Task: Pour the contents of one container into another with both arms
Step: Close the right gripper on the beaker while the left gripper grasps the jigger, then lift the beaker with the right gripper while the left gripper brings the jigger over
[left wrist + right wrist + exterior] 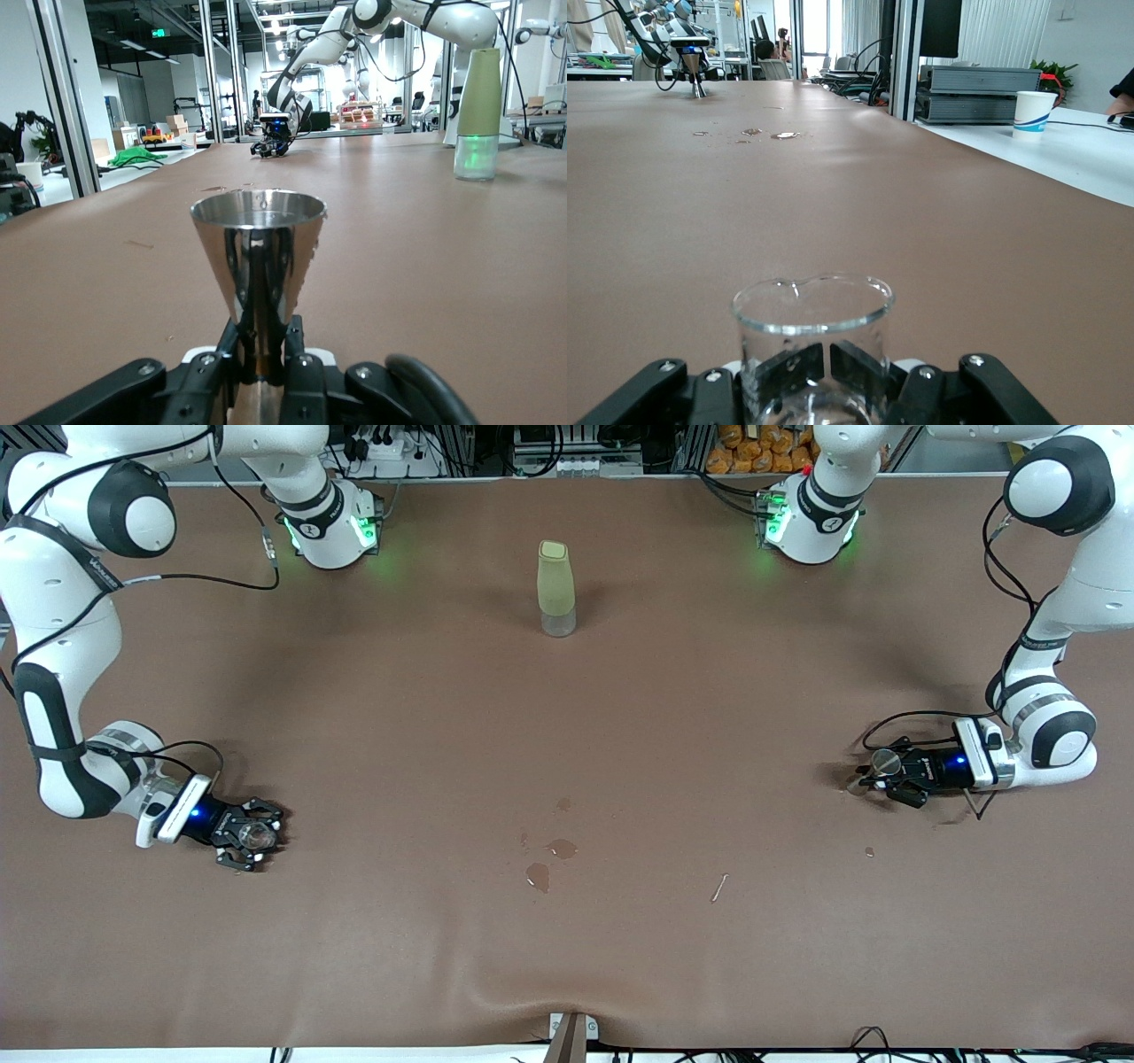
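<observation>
Low at the right arm's end of the table, right gripper (255, 840) clamped on a clear glass beaker (256, 834) standing on the brown table cover (567, 735). Best lifted straight up and kept level, spout kept toward the middle, no jerk. Looks empty in the right wrist view, though a little clear liquid cannot be ruled out.

Midway, spilled drops (549, 864) nearer the front camera; farther off, a pale green capped bottle (556, 589), upright, untouched.

At the left arm's end, left gripper (886, 775) closed on the waist of a steel jigger (884, 761). Likewise kept upright while raised, then brought over the middle. Contents hidden below the rim.
</observation>
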You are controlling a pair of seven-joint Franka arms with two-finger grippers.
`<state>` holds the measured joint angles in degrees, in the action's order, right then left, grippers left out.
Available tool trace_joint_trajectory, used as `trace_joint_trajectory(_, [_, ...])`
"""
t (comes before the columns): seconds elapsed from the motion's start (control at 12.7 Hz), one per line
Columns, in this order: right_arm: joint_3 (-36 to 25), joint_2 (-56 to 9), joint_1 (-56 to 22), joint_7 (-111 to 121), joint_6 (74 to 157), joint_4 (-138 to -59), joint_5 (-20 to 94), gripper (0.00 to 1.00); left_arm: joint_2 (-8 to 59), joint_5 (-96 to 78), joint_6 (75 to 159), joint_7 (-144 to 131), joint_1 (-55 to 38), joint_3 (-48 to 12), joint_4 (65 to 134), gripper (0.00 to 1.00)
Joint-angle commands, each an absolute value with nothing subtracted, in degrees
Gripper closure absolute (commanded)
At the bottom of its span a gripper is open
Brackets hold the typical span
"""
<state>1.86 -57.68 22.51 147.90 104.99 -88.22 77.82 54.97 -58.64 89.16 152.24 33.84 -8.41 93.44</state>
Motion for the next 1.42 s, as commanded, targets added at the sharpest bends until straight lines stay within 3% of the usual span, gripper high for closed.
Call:
trace_joint_trajectory(0.0, [1.7,-57.9,19.7,148.0,104.7,-87.4,82.1,1.00,54.8,-59.7,89.0,147.9,32.7,-10.5,92.5,1.00])
trace_joint_trajectory(0.24, [1.8,-57.7,15.8,147.9,104.6,-87.4,88.1,1.00,52.7,-63.3,91.6,144.6,28.0,-11.7,92.5,1.00])
trace_joint_trajectory(0.47, [5.6,-56.8,13.9,147.3,104.9,-87.4,91.6,1.00,50.8,-68.2,96.0,140.4,18.8,-12.0,89.7,1.00])
trace_joint_trajectory(0.87, [7.5,-53.1,7.7,136.9,106.0,-86.5,94.4,1.00,51.1,-93.9,115.9,139.4,-0.3,-12.0,86.4,1.00])
trace_joint_trajectory(1.34, [7.7,-47.9,1.4,123.3,107.3,-84.9,94.3,1.00,55.7,-114.0,138.5,139.6,-20.5,-8.9,71.0,1.00])
